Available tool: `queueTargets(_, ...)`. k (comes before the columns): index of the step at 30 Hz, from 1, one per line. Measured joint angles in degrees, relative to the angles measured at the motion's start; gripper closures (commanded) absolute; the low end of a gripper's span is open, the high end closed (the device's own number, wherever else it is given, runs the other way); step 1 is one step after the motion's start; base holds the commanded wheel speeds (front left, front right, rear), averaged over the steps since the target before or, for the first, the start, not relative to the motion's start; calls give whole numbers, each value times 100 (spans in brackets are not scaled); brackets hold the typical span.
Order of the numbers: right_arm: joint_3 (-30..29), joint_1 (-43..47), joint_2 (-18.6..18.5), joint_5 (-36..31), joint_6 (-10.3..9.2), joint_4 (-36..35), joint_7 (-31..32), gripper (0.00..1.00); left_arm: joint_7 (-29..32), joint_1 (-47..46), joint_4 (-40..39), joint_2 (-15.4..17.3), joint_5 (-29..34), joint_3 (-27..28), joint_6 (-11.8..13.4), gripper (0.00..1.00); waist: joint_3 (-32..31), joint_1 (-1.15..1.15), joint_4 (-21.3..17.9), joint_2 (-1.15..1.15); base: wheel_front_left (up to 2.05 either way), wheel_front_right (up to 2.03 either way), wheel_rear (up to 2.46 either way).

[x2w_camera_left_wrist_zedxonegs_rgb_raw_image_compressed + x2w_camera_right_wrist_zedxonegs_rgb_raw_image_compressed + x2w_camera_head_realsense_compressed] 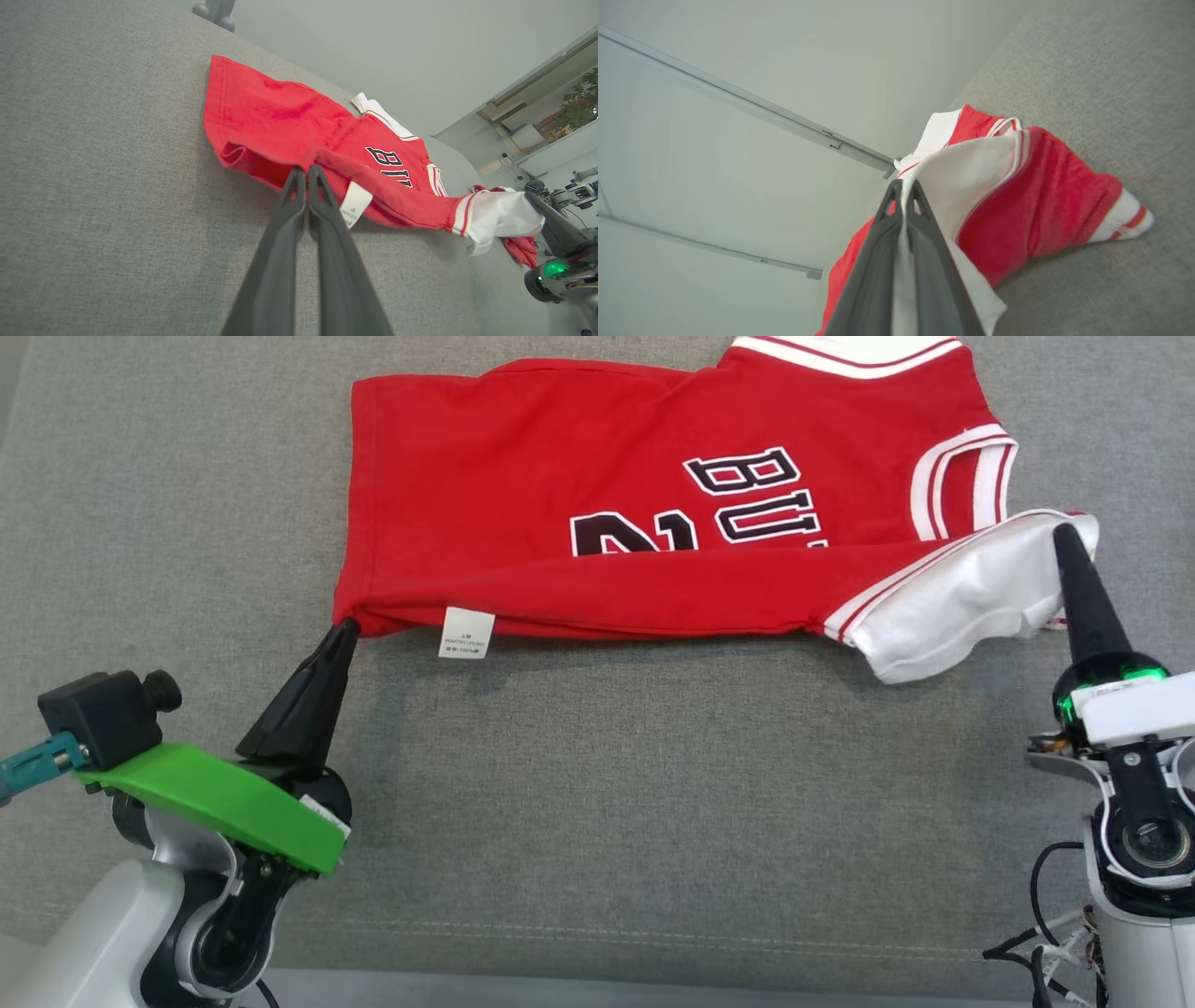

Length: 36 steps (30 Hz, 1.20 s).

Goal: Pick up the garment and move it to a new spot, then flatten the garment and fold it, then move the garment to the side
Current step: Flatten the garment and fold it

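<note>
The garment is a red jersey with white trim and black lettering, lying sideways on the grey fabric surface, its near half folded over. My left gripper is shut on the garment's lower left hem corner, as the left wrist view confirms with the red hem pinched at my left gripper. My right gripper is shut on the white shoulder part at the right end. In the right wrist view white cloth runs between the closed fingers of my right gripper. A white care label hangs at the near edge.
Grey surface stretches wide in front of the garment, with a stitched seam near the front edge. Beyond the surface in the left wrist view are a pale wall, a shelf with a plant and other equipment.
</note>
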Motion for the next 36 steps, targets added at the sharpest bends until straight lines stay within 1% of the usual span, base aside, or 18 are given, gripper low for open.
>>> queueTargets(4, -120, -52, 25, 337, 125, -443, -32, 100, -30, 79, 16, 38, 0, 35, 1, 100, -97, 0, -35, 0, 0, 0, 0)
queueTargets(9, -277, -64, 53, 786, 214, -1037, -57, 100, -103, 147, 10, 62, 0, 168, 7, 100, -250, 0, -90, 0, 0, 0, 0)
queueTargets(11, -315, -64, 58, 936, 229, -1271, -57, 100, -140, 224, -1, 85, -1, 193, 46, 100, -317, 0, -119, 0, 0, 0, 0)
queueTargets(16, -381, 54, 64, 1190, 216, -1673, -51, 100, -152, 332, -77, 116, -16, 255, 46, 100, -488, 0, -192, 0, 0, 0, 0)
queueTargets(17, -385, 151, 67, 1198, 213, -1722, -49, 100, -196, 345, -107, 119, -16, 283, 46, 100, -523, 0, -204, 0, 0, 0, 0)
queueTargets(19, -391, 544, 93, 1271, 118, -1801, -47, 100, -255, 485, -190, 162, -40, 392, 46, 100, -614, 0, -241, 0, 0, 0, 0)
queueTargets(23, -430, 1096, 129, 1376, 60, -1916, -13, 100, -318, 729, -407, 245, -45, 533, 55, 100, -666, 0, -327, 0, 0, 0, 0)
queueTargets(25, -452, 1328, 135, 1416, 20, -1963, 0, 100, -355, 818, -538, 253, -51, 581, 56, 100, -667, 0, -371, 0, 0, 0, 0)
queueTargets(32, -378, 1912, 155, 1638, 18, -2285, 87, 100, -427, 1346, -851, 264, -124, 672, 97, 100, -537, 0, -457, 0, 0, 0, 0)
queueTargets(35, -365, 2019, 157, 1703, 7, -2334, 112, 100, -426, 1419, -921, 263, -186, 666, 97, 100, -436, 0, -458, 0, 0, 0, 0)
queueTargets(36, -349, 2036, 157, 1731, -29, -2341, 134, 100, -426, 1429, -938, 264, -187, 664, 97, 100, -397, 0, -454, 0, 0, 0, 0)
